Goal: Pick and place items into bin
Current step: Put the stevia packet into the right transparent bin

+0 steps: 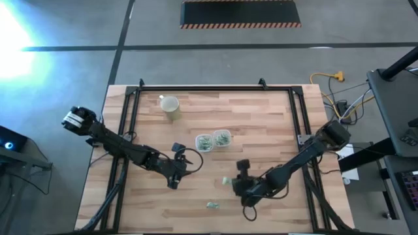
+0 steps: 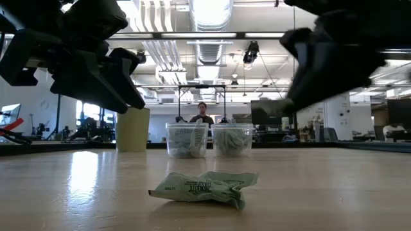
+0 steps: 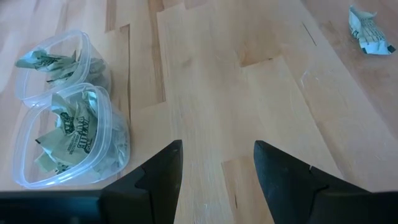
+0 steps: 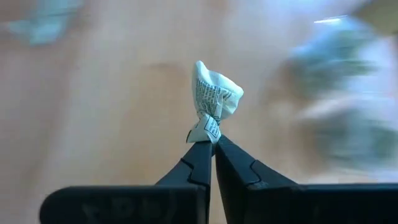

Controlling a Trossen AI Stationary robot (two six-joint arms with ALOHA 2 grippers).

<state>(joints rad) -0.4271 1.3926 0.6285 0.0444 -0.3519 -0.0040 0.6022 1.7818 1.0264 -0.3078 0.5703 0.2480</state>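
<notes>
A: Right gripper [image 4: 211, 142] status?

B: Fingers pinched together on one wrapped piece [image 4: 213, 99]. Piece sticks out past the tips, clear of the table [image 1: 261, 117]. From above, that gripper [image 1: 230, 182] sits over the table's near-right part, pale packet at its tip.

A: Left one?

B: Left gripper [image 3: 217, 163] hangs with its fingers spread, nothing between them. Bare wood under it. From above it is left of centre [image 1: 174, 177], near the tubs.

A: Tubs?

B: Two clear plastic tubs, touching, mid-table. Left tub [image 1: 204, 141] and right tub [image 1: 223, 138] both hold green-and-white packets. Left wrist view shows crumpled wrappers inside each.

A: Anything loose?

B: One packet [image 1: 213, 205] lies on the wood near the front edge, between the two grippers, well apart from the tubs. Low view has it flat, front and centre [image 2: 204, 187]. Left wrist view catches it too [image 3: 369, 32].

A: Other stuff?

B: Beige cup [image 1: 170, 106] upright at the back left, apart from the tubs. A person [image 2: 202, 114] is in the room behind the table.
</notes>
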